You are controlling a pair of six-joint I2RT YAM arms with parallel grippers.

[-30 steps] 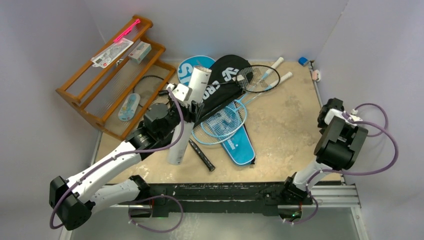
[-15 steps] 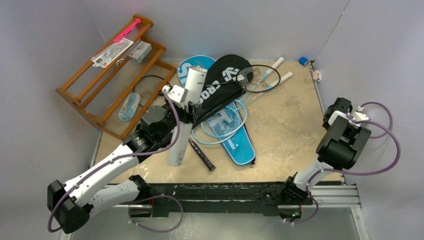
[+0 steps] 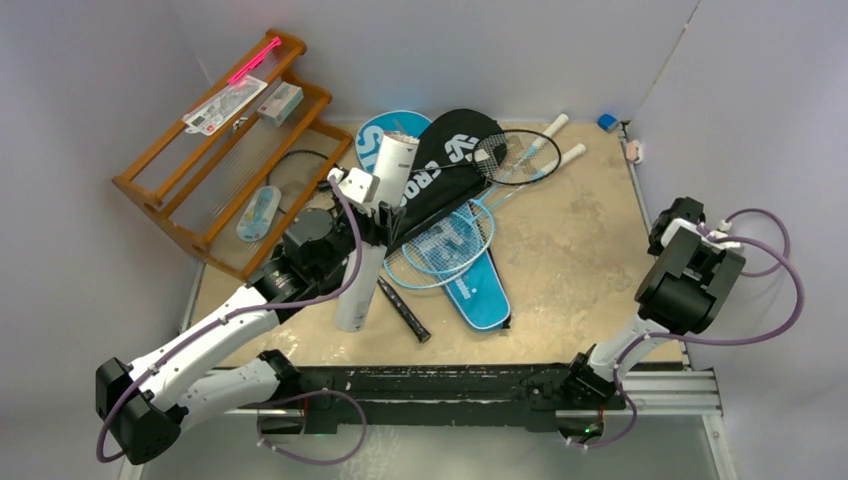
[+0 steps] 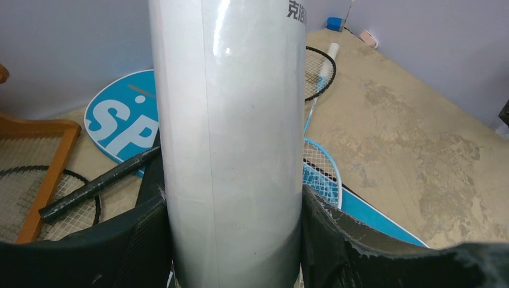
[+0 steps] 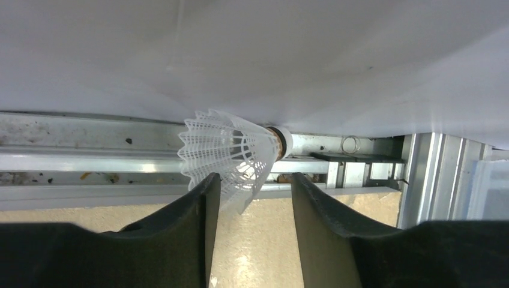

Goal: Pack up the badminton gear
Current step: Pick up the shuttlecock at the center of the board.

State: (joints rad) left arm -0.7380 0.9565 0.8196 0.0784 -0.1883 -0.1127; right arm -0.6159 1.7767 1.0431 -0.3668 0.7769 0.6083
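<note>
Centre-left overhead, left fingers (image 4: 120, 252) pinch the tube (image 4: 228, 120) mouth-up, ready for loading; right fingers (image 5: 180, 252) flank a shuttlecock (image 5: 228, 156), grip unclear.

— The long white cylindrical tube (image 4: 231, 150) looks smooth and faintly glossy, like filmed card or plastic.
— The small white shuttlecock (image 5: 231, 153) has a matt plastic mesh skirt. The silver metal rail (image 5: 90, 159) behind it is scuffed and speckled.
— At upper left, the orange-brown wooden rack (image 3: 130, 185) has a satin finish. The beige tabletop (image 3: 580, 250) is mottled and matt.

Pale walls (image 3: 450, 50), beige tabletop (image 3: 580, 240), wooden rack (image 3: 135, 190).
</note>
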